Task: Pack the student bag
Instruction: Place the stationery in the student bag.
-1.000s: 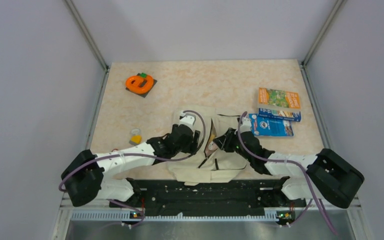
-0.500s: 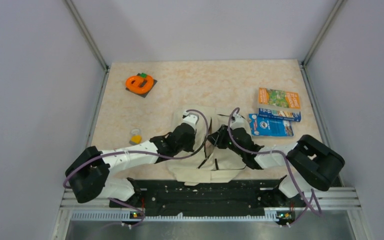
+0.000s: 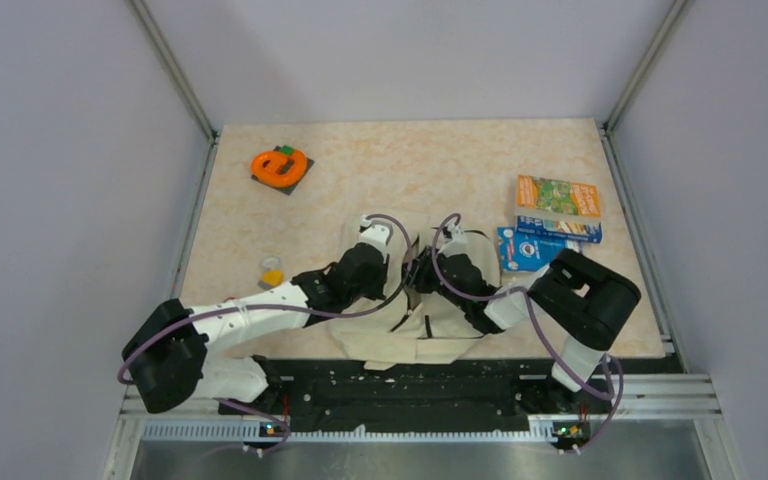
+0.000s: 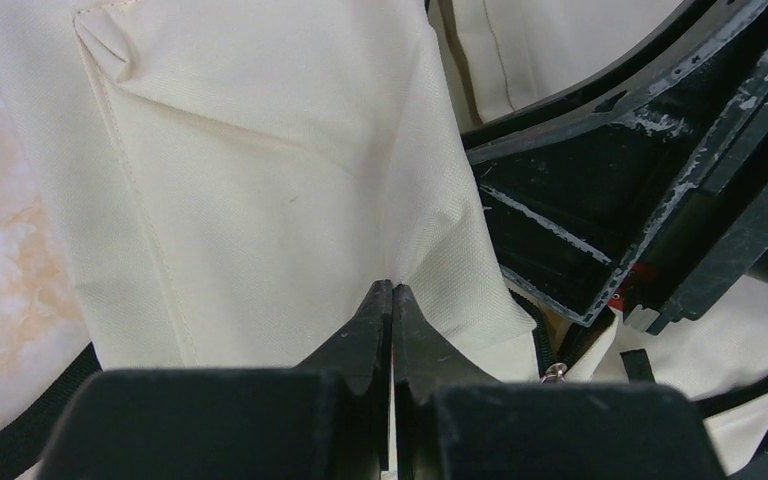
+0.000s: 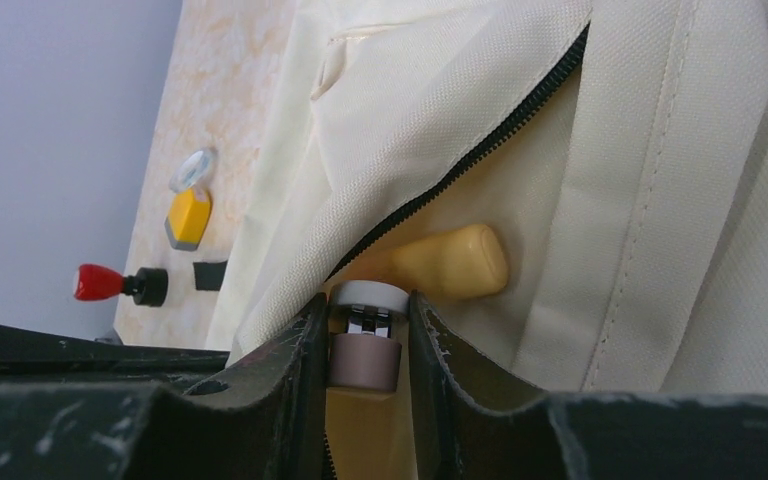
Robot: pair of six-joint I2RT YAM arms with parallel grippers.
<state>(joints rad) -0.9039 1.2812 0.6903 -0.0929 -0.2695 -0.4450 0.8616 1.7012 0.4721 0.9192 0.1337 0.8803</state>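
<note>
Your left tool [image 4: 392, 300] pinches a fold of the student bag [image 4: 260, 170]; your right tool [image 5: 366, 318] grips a small brown cylinder [image 5: 364, 358] at the open zipper [image 5: 460, 165]

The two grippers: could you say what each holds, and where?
Left gripper: jaws shut on a fold of the student bag's fabric. Right gripper: jaws clamp a small brown cylinder by its sides.
</note>
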